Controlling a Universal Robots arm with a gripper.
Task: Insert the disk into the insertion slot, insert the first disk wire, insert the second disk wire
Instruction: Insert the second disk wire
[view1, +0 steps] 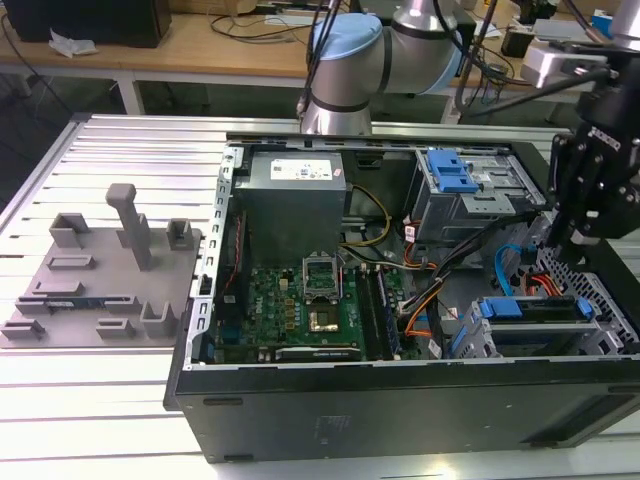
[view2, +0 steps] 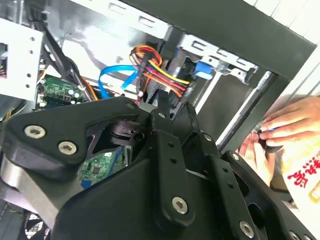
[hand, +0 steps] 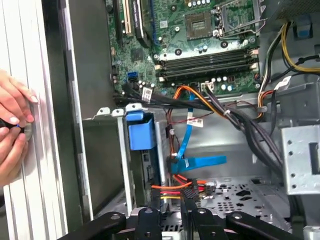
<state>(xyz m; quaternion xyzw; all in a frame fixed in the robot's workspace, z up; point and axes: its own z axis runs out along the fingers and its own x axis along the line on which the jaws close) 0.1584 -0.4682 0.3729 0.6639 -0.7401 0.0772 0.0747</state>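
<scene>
The disk sits inside the insertion slot (view1: 606, 322), its blue carrier edge (view1: 530, 307) facing into the case. In the first wrist view the carrier's blue tab (hand: 141, 133) stands at the mouth of the grey cage (hand: 123, 165). My gripper (view1: 562, 240) hangs over the back of that cage. In both wrist views its fingers (hand: 186, 209) are part open near a black connector (hand: 188, 196) with red, yellow and orange wires (view2: 159, 67). A flat blue disk wire (hand: 196, 161) lies loose just beside it.
A person's hands (hand: 12, 125) rest on the ribbed table outside the case wall. The motherboard (view1: 300, 300), a grey power supply (view1: 290, 200) and a taller cage with a blue latch (view1: 452, 180) fill the case. A grey fixture plate (view1: 95, 270) lies at the exterior view's left.
</scene>
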